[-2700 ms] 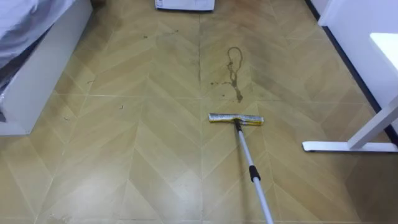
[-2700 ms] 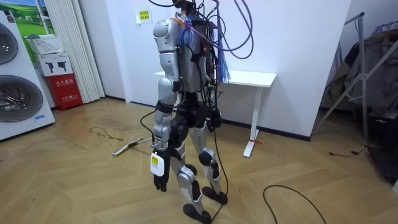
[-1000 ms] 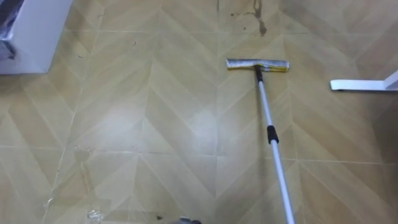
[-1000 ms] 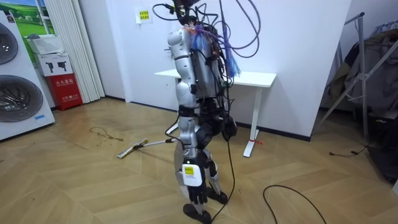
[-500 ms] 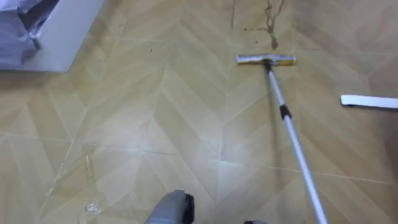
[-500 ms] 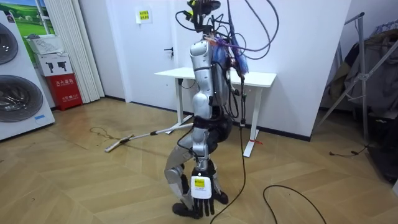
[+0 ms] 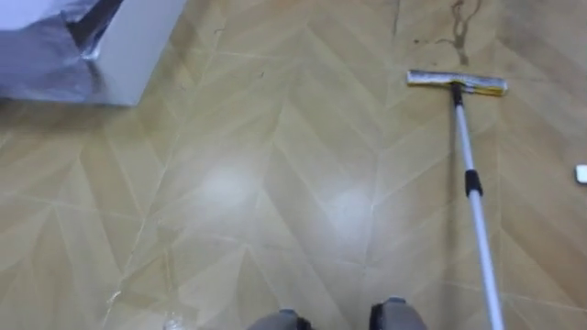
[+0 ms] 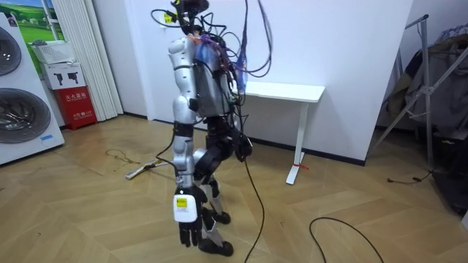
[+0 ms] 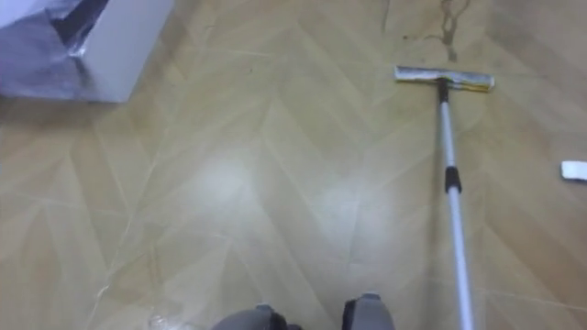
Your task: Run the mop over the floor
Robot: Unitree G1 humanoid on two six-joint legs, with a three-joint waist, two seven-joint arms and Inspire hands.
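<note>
Mopping looks barely begun: the mop [image 7: 467, 156] rests its head on the floor [image 7: 275, 183] just short of the dark stain [image 7: 456, 27], not yet wiped. The left hand [image 8: 190, 232] hangs empty beside the leg, fingers loose and apart; what holds the handle's upper end I cannot tell.

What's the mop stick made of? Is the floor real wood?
The mop pole looks like shiny metal: silvery, with a dark collar, maybe plastic. The floor looks like wood or wood-look boards in zigzag rows, with a glossy finish that reflects light; which one, I can't tell.
</note>
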